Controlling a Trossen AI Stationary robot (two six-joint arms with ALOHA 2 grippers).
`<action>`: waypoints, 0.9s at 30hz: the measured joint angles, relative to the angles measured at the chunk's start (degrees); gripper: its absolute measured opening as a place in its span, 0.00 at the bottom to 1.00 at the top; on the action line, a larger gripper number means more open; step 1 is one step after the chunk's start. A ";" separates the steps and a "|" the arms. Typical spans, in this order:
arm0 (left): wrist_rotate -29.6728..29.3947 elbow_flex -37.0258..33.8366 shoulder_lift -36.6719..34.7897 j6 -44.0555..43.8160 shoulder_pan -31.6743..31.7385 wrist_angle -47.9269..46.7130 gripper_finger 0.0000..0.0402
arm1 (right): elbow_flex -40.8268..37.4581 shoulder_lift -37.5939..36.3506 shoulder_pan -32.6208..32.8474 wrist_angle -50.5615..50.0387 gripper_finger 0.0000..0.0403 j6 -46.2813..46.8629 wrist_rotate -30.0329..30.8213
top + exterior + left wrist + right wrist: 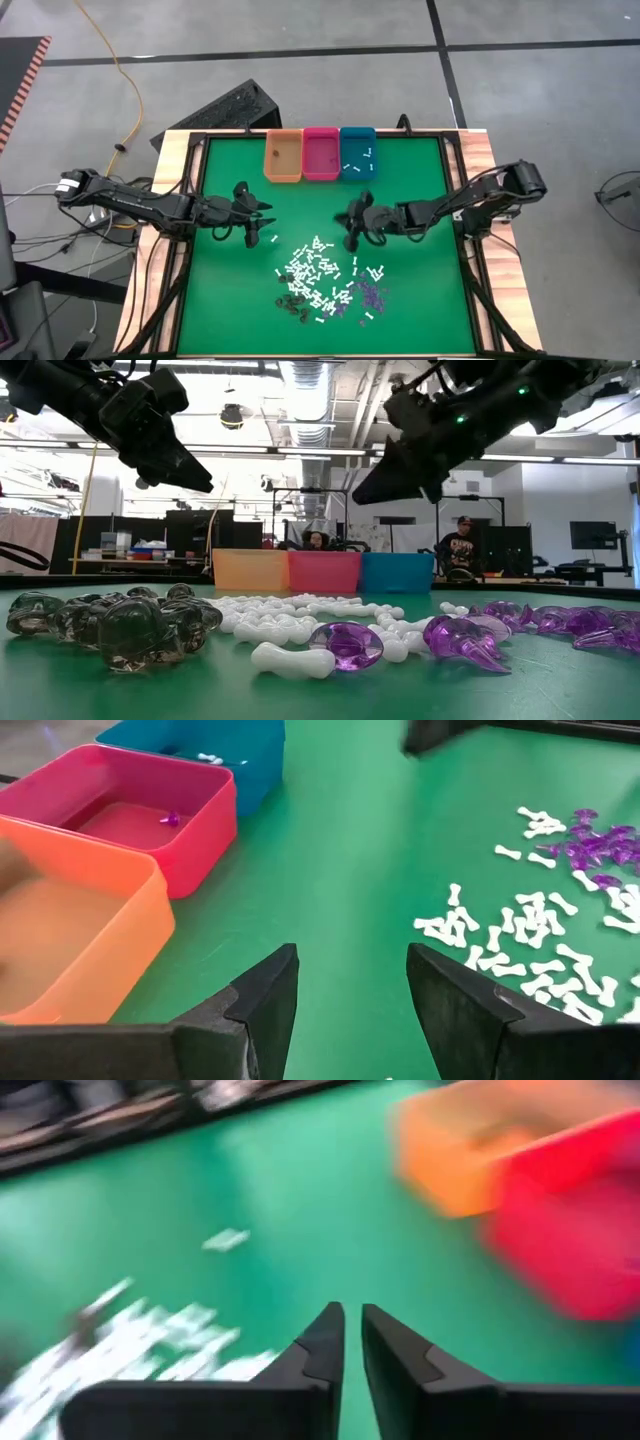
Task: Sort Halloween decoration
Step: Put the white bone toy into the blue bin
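The Halloween decoration pieces [322, 284] lie in a loose pile on the green mat near its near edge: white bone-shaped sticks [290, 658], purple bits [348, 644] and dark bits [130, 628]. My left gripper [258, 226] hangs open and empty above the mat, to the left of and beyond the pile; in the left wrist view [350, 990] bare mat shows between its fingers. My right gripper [351, 224] hangs above the mat beyond the pile; in the right wrist view [352, 1342] its fingers are shut to a thin slit, and nothing shows between them.
An orange bin [283, 156], a pink bin [321, 153] and a teal bin [357, 151] stand side by side at the mat's far edge. The teal bin holds a few white sticks, the pink one a purple bit [172, 819]. One white stick [272, 240] lies alone by my left gripper.
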 joint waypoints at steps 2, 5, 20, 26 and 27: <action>2.36 0.00 0.00 0.01 0.00 -0.04 0.45 | 0.00 -0.01 2.52 -0.97 0.23 -0.85 -5.41; 5.00 0.00 0.00 0.41 -0.02 -0.04 0.45 | 0.02 -0.59 6.97 -7.68 0.28 4.00 -6.68; 1.80 0.00 0.00 0.49 0.00 1.62 0.45 | 0.01 -9.02 20.47 -40.59 0.46 25.37 -10.19; 0.69 0.00 0.00 0.46 -0.02 1.62 0.45 | 0.02 -7.11 20.83 -39.39 0.46 19.21 -11.88; 0.67 0.00 0.00 0.46 0.00 1.64 0.45 | 0.02 -6.38 20.79 -39.24 0.46 18.19 -11.92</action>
